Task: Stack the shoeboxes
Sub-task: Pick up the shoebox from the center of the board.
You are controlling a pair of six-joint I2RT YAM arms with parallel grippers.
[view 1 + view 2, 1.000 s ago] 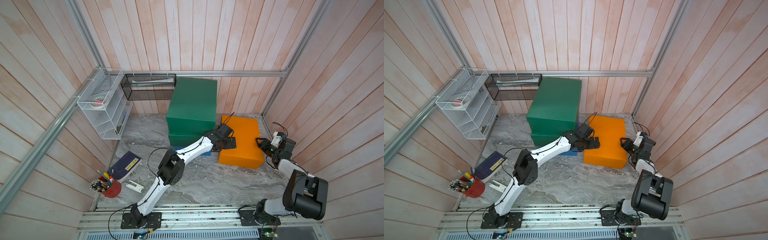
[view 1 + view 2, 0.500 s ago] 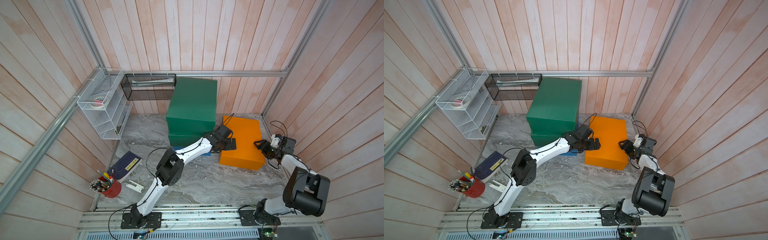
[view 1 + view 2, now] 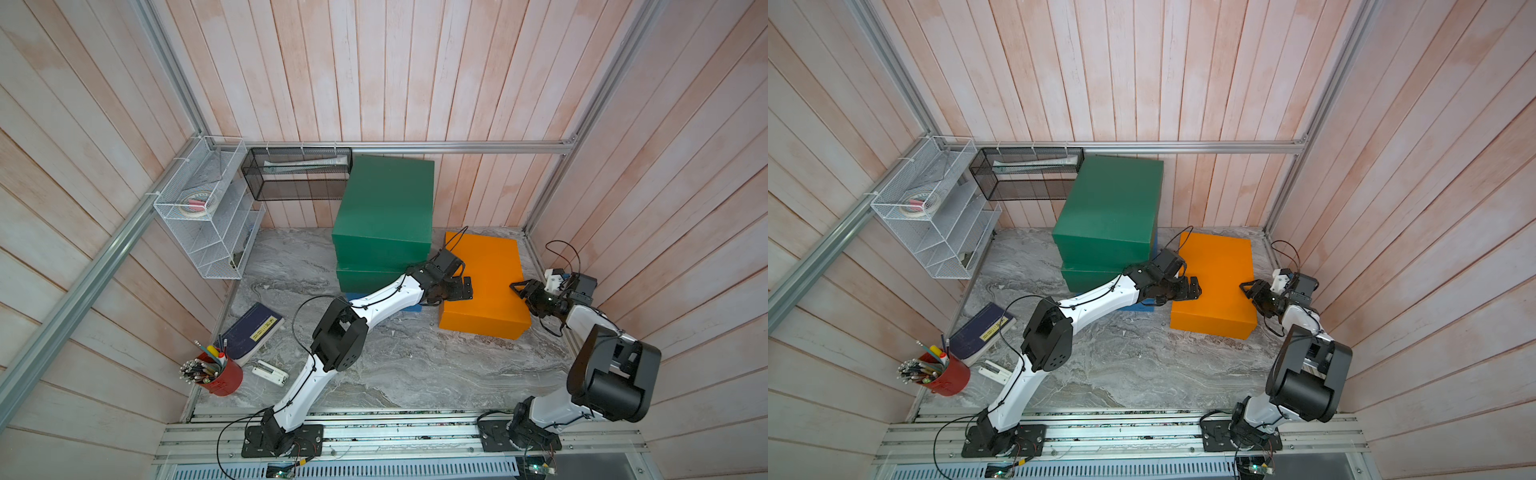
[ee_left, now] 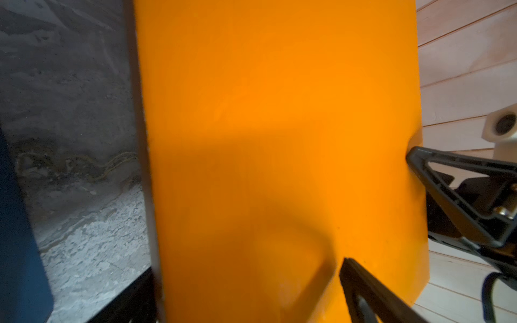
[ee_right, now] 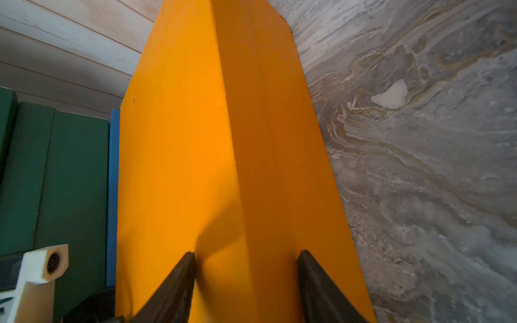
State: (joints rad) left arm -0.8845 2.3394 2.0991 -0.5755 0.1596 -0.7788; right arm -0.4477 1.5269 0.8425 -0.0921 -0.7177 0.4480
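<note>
Orange shoebox (image 3: 484, 286) between left gripper (image 3: 464, 288), right gripper (image 3: 518, 292), green shoeboxes (image 3: 384, 208) beside, book (image 3: 253, 332) apart

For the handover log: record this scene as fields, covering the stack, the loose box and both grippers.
stack: top green shoebox on second green shoebox on blue shoebox
loose box: orange shoebox, flat on the marble table, beside the stack
left gripper: open, astride the orange shoebox's stack-side edge
right gripper: open, astride its opposite edge
not yet done: orange shoebox onto the stack
</note>
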